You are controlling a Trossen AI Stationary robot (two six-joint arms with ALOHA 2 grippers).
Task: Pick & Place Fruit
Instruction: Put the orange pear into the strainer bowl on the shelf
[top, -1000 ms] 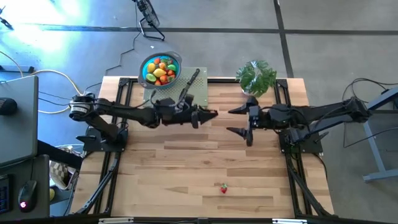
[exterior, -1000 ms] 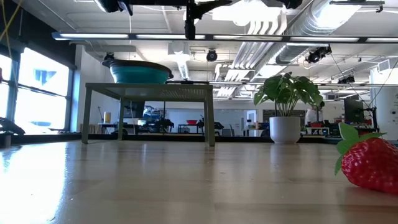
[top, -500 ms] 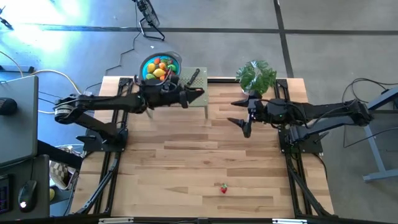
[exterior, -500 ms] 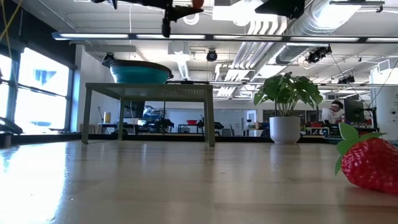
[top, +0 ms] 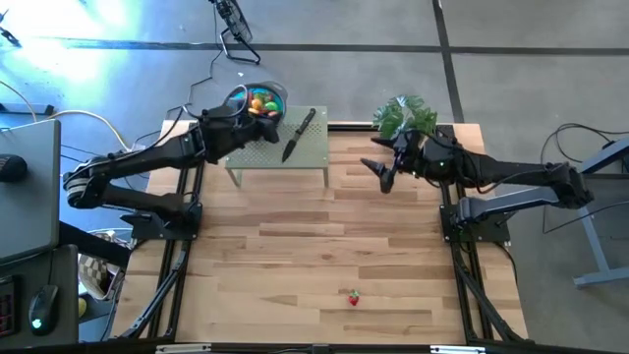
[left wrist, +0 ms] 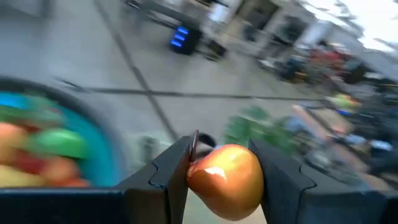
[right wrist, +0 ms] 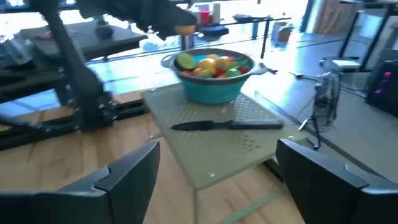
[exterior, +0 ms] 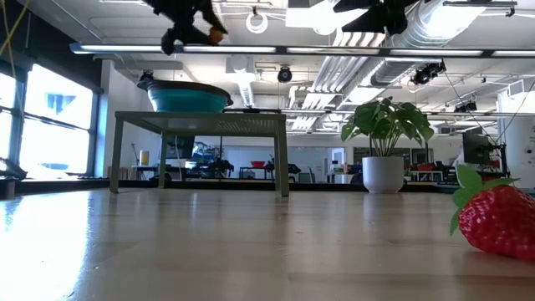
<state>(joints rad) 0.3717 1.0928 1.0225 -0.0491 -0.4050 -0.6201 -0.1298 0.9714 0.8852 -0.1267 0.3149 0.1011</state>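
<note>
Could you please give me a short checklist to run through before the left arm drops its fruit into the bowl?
1. Left gripper shut on the orange fruit: ok.
2. Gripper right over the bowl: cannot tell; it is by the rim, above.
3. Room in the bowl, already piled with fruit: ok.
4. Knife lies on the stand beside the bowl, clear of it: ok.
5. Right gripper open, empty, near the plant, out of the way: ok.
6. Strawberry waits on the table: ok.

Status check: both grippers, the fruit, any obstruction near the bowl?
Left gripper shut on orange fruit, above blue bowl. Right gripper open, empty, beside plant. Knife beside bowl.
</note>
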